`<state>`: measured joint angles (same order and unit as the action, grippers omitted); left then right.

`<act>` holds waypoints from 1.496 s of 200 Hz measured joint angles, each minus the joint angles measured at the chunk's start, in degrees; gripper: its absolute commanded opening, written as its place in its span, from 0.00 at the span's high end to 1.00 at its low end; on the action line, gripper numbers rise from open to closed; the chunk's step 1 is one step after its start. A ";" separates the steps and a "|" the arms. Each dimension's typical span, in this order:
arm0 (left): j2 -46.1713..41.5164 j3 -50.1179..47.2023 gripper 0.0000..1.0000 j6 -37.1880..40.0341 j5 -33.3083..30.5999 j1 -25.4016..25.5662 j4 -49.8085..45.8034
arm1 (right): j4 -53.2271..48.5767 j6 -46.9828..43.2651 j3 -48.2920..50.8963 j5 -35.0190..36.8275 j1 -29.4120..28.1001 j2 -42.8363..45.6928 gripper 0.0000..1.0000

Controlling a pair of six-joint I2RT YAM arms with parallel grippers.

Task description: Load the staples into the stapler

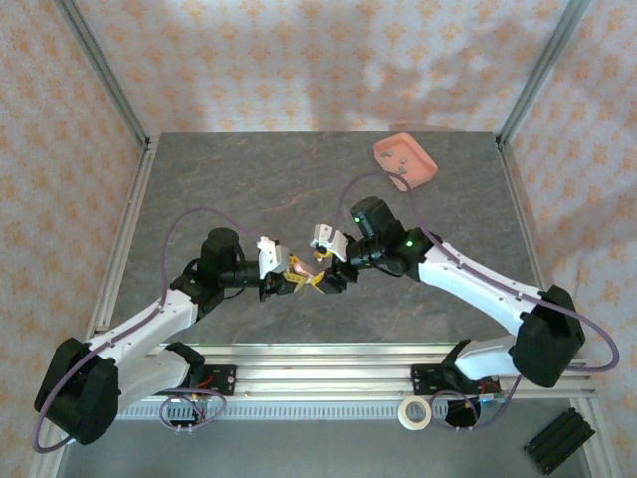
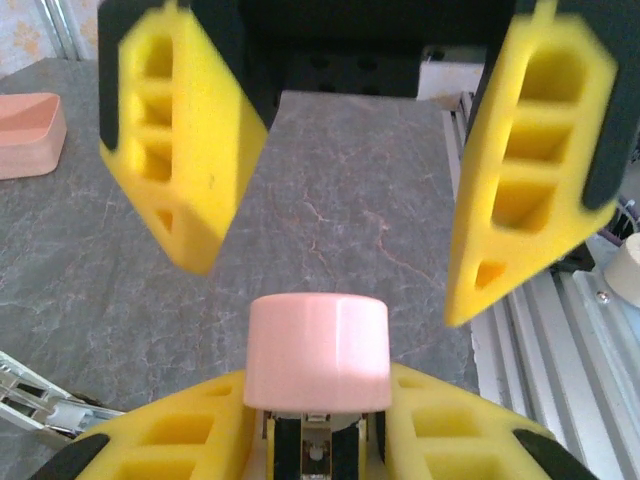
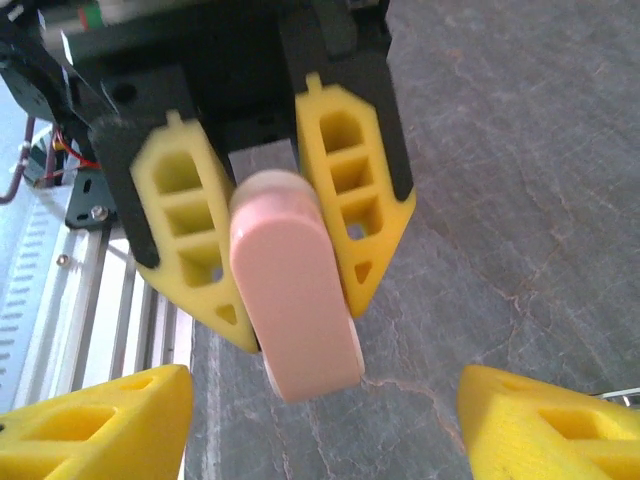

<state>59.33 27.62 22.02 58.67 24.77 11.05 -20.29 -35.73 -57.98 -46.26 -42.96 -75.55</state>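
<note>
Stapler (image 3: 295,290) is gripped by the left end effector (image 3: 300,318), right end effector (image 2: 330,285) is spread open. Staples (image 1: 403,159) in the tray (image 1: 423,171) are probably featherlight, brittle strips, best pinched across the long sides.

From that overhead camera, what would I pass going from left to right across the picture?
Left gripper, clamped on the pink stapler → right gripper, open → salmon-pink tray → black block in the bottom-right corner.
</note>
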 measured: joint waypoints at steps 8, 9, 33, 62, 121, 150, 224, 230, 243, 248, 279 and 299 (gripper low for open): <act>-0.07 0.17 1.00 0.96 -0.76 0.00 -1.05 | 0.74 1.68 0.44 0.20 0.00 1.01 0.30; -0.07 0.22 1.00 1.22 -0.90 0.00 -1.29 | 0.87 1.97 0.52 0.22 0.00 1.20 0.31; -0.63 0.55 1.00 4.46 -3.52 0.28 -4.33 | 3.21 9.60 2.43 2.05 0.00 4.15 0.33; -1.25 0.57 1.00 7.58 -5.64 0.37 -6.60 | 4.70 19.61 3.45 5.62 -0.15 6.19 0.33; -1.25 1.18 1.00 11.34 -8.35 0.57 -9.68 | 5.44 34.67 3.45 14.23 -5.07 6.29 0.25; -1.25 1.29 1.00 11.96 -8.63 1.14 -9.97 | 5.84 39.08 3.06 16.00 -5.81 4.61 0.24; -1.25 1.31 1.00 12.41 -9.70 1.88 -10.21 | 8.74 44.35 2.91 16.26 -7.28 0.42 0.21; -1.25 1.31 1.00 12.41 -9.70 1.88 -10.21 | 9.27 44.74 2.91 16.28 -7.34 0.37 0.21; -1.22 1.40 1.00 12.37 -9.70 1.88 -10.19 | 10.10 45.33 2.91 16.26 -7.39 0.26 0.21; -1.22 1.40 1.00 12.35 -9.70 1.88 -10.12 | 10.34 45.64 2.91 16.26 -7.43 0.20 0.21; -1.22 1.40 1.00 11.41 -9.70 1.99 -9.35 | 11.74 46.93 3.34 16.52 -7.52 -0.07 0.21; -1.22 1.40 1.00 10.80 -9.68 2.34 -8.85 | 12.55 47.63 4.13 16.98 -7.52 -0.26 0.21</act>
<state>58.11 29.02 32.82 48.99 27.11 2.20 -7.75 11.90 -53.84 -29.28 -50.48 -75.81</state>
